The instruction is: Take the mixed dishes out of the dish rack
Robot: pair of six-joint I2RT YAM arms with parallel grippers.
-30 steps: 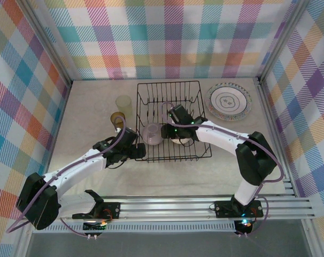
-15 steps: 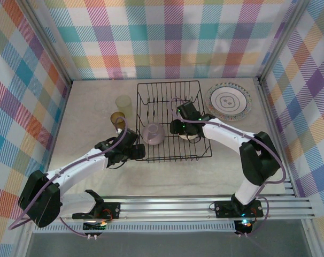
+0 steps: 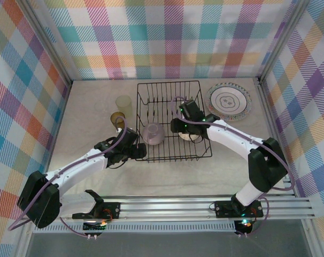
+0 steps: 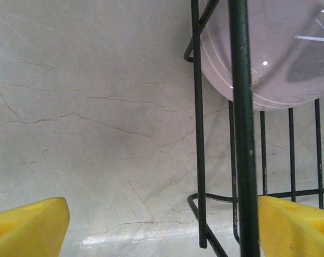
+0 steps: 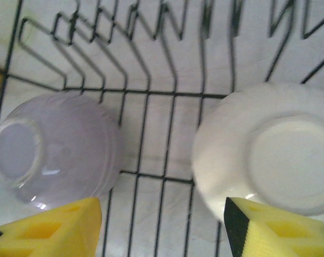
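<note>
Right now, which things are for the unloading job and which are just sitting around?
Still part of the job: dish rack, lilac bowl, cream bowl, both inside it.
Just sitting on the table outside the rack: ringed plate, pale cup, amber cup.

We note pale table (image 3: 82, 134): stone-look top, thin dark veins. Four things stand directly on it. Black wire dish rack (image 3: 164, 101) sits mid-table, toward back. Pale yellow-green cup (image 3: 124, 103) stands upright just left of rack's far left corner. Amber cup (image 3: 117, 119) is close in front of that cup; we cannot tell if they touch. Ringed plate (image 3: 229, 101) lies flat, face up, just right of rack, at table's right rear.
</note>
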